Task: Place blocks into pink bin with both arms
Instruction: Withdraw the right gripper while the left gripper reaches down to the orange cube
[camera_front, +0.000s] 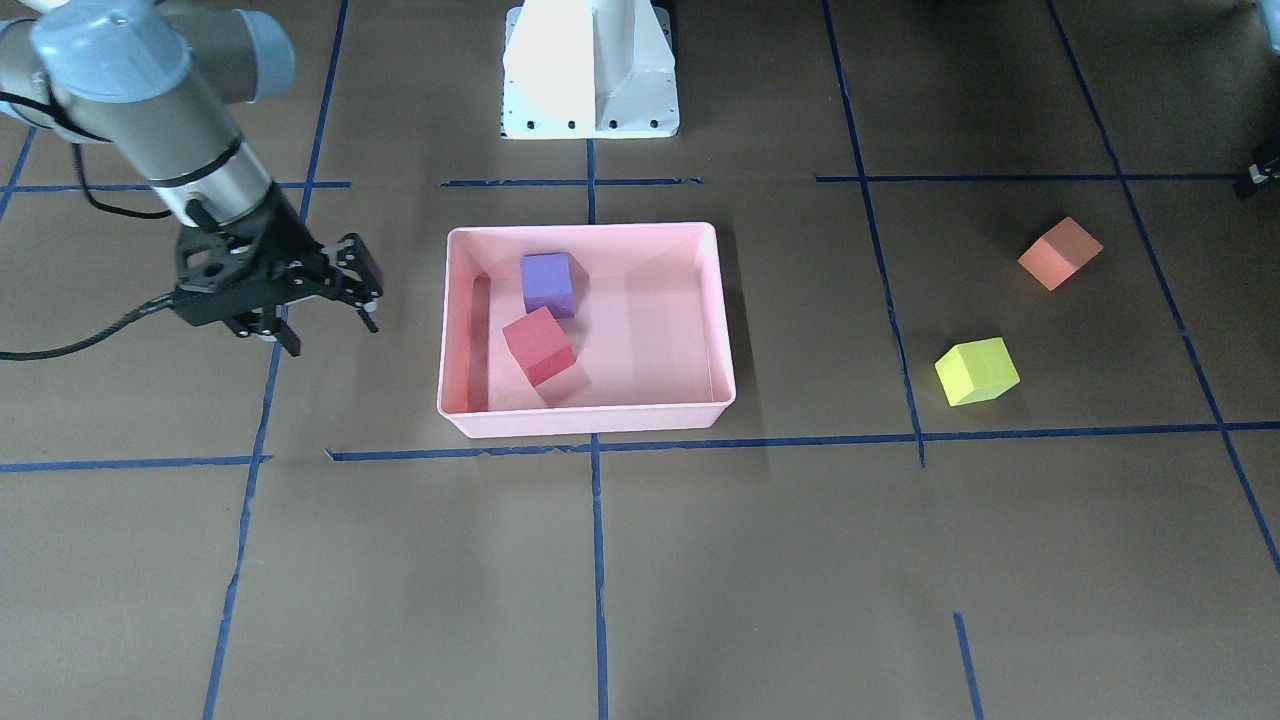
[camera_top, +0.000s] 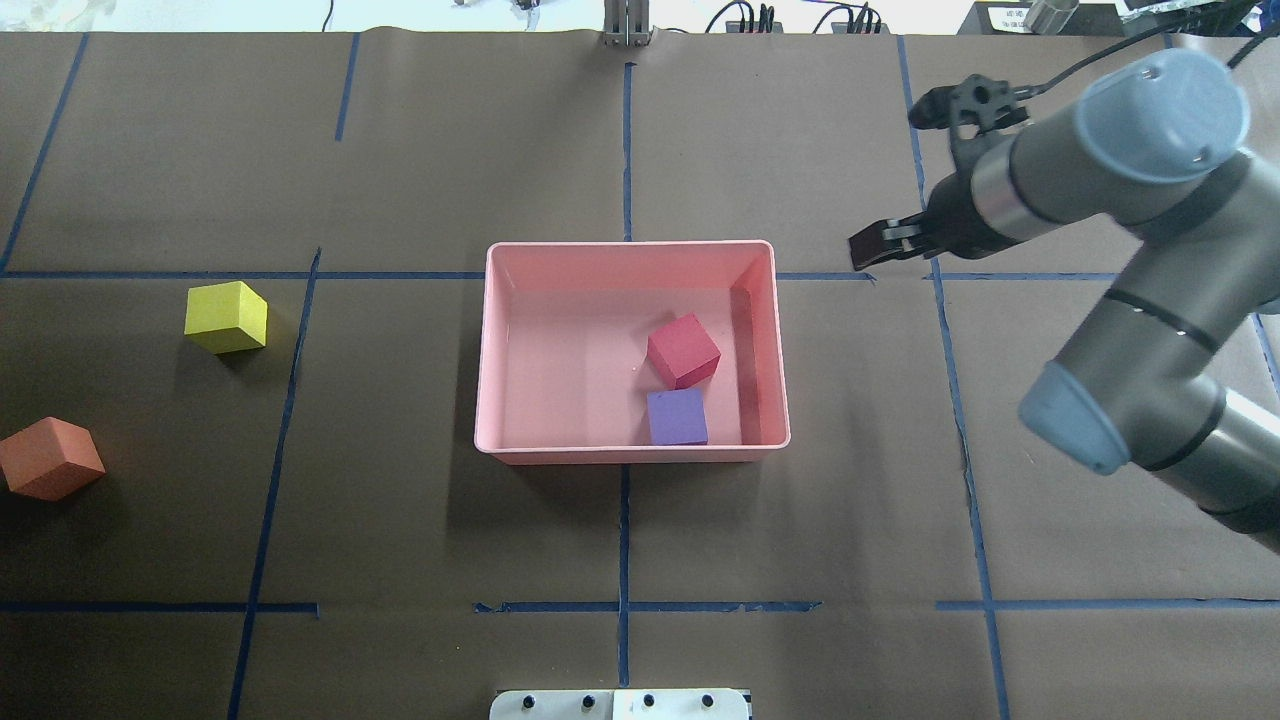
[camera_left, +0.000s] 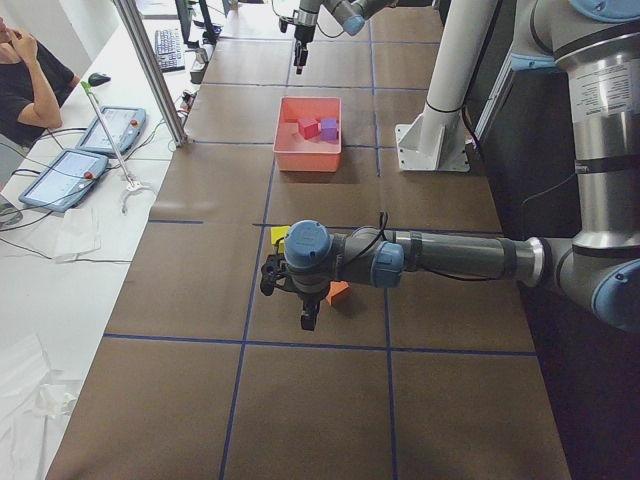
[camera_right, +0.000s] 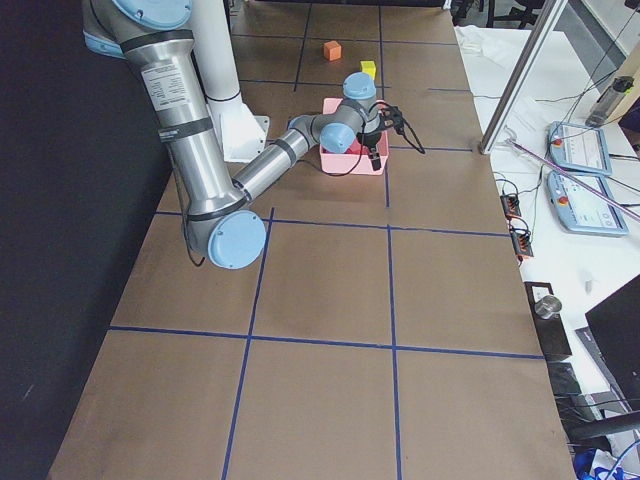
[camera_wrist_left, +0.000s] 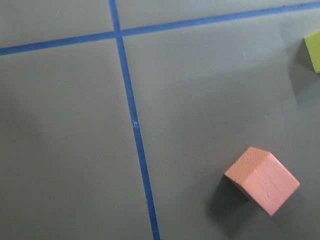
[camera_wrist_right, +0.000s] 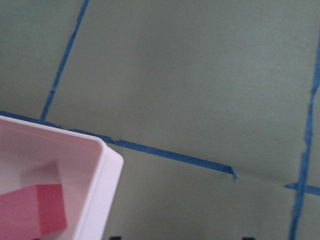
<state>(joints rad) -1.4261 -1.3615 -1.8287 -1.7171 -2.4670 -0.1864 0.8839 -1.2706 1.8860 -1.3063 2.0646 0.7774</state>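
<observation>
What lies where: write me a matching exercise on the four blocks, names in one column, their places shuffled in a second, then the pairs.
Column one
1. purple block
2. red block
3. orange block
4. yellow-green block

Column two
A. on the table, the loose block closer to the pink bin
B. in the pink bin, close to its wall on the robot's side
C. on the table, farthest from the pink bin
D. in the pink bin, turned askew, nearer its middle

Pairs: 1-B, 2-D, 3-C, 4-A
</observation>
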